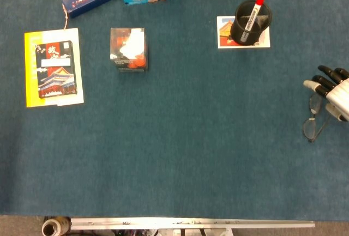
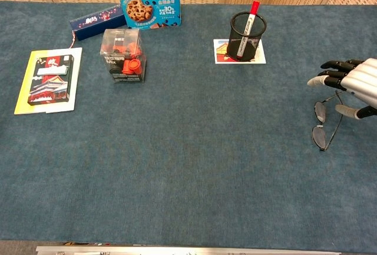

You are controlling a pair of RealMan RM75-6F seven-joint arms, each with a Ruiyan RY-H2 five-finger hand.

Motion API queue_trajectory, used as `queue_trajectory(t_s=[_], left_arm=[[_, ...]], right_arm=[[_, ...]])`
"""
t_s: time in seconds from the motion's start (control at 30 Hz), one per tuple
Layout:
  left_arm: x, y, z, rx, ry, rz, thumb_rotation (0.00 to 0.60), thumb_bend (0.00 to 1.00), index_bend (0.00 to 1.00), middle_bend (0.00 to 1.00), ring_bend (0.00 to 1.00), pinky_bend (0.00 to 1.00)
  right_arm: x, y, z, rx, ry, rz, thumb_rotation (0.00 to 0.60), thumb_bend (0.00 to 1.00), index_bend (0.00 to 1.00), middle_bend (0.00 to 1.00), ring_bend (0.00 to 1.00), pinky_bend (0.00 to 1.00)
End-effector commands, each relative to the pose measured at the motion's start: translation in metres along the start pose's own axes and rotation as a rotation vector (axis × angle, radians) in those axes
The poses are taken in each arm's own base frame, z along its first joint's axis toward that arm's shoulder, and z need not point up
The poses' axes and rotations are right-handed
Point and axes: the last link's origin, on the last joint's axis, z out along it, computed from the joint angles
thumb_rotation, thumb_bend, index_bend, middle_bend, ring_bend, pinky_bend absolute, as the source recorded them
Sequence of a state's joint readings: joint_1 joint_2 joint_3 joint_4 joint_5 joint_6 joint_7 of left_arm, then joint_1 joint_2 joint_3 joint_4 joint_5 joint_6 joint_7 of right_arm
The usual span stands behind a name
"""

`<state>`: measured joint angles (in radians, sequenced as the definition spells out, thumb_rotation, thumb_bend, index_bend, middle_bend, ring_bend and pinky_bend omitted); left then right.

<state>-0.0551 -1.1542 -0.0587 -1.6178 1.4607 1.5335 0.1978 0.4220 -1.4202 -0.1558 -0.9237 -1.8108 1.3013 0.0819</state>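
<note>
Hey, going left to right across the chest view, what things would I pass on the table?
Booklet → clear box of orange parts → cookie box → pen cup with a red-capped marker → glasses → right hand.

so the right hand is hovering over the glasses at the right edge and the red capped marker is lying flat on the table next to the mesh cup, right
Not quite. The marker is not lying flat; it stands tilted inside the mesh cup, as the chest view shows. The rest holds: the right hand is over the glasses at the right edge.
</note>
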Motion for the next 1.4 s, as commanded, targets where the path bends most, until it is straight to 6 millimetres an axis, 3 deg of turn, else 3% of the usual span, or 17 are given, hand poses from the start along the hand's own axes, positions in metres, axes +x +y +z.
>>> queue_trajectory(t_s=[0.03,0.43,1.0,1.4], left_arm=[[0.0,0.0,0.001,0.001,0.0,0.0,0.6,0.52,0.52,0.53,0.5,0.63],[0.0,0.0,0.001,0.0,0.001,0.001,0.6,0.52,0.52,0.53,0.5,0.63],[0.002,0.0,0.0,-0.002,0.006,-0.004,0.6,0.52,0.52,0.53,0.5,0.63],[0.001,0.001,0.002,-0.003,0.004,0.0,0.6,0.52,0.52,0.53,0.5,0.63]], right_arm=[[0.002,-0.001,0.002,0.004,0.014,0.006,0.6,0.29,0.24,0.29,0.14,0.29],[0.014,-0.004,0.004,0.008,0.063,0.015,0.6,0.29,0.24,0.29,0.14,0.29],[0.054,-0.02,0.03,0.062,0.209,0.038,0.6,0.29,0.24,0.29,0.14,0.29],[0.088,-0.005,0.03,0.015,0.322,-0.025,0.6,0.29,0.24,0.29,0.14,0.29]])
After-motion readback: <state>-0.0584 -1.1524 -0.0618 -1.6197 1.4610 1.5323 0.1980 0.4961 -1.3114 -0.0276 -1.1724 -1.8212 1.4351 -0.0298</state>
